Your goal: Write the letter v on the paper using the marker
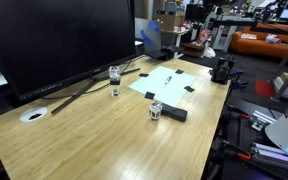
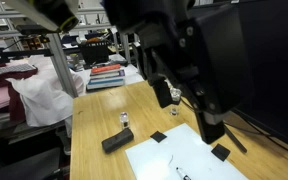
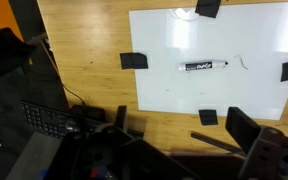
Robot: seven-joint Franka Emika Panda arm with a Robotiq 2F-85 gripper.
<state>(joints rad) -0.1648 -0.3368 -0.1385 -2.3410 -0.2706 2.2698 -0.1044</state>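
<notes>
Well within the paper (image 3: pixel 174 40), off its edges, lies the marker (image 3: pixel 204 66) — claw (image 3: pixel 177 120) spread, empty.

The paper (image 1: pixel 174 87) lies on the table (image 1: pixel 94 140), in front of the monitor (image 1: pixel 59 40). In an exterior view, a block (image 1: pixel 174 114) sits at the paper's 6 o'clock with a small glass (image 1: pixel 155 110) just beside it at its 9 o'clock. A tumbler (image 1: pixel 114 78) stands at the paper's 9 o'clock, and a disc (image 1: pixel 32 115) lies well apart toward 8 o'clock. In the wrist view the marker (image 3: pixel 204 66) lies near the paper's middle, with tape strips (image 3: pixel 134 60) at its 12, 3, 6 and 9 o'clock edges.
</notes>
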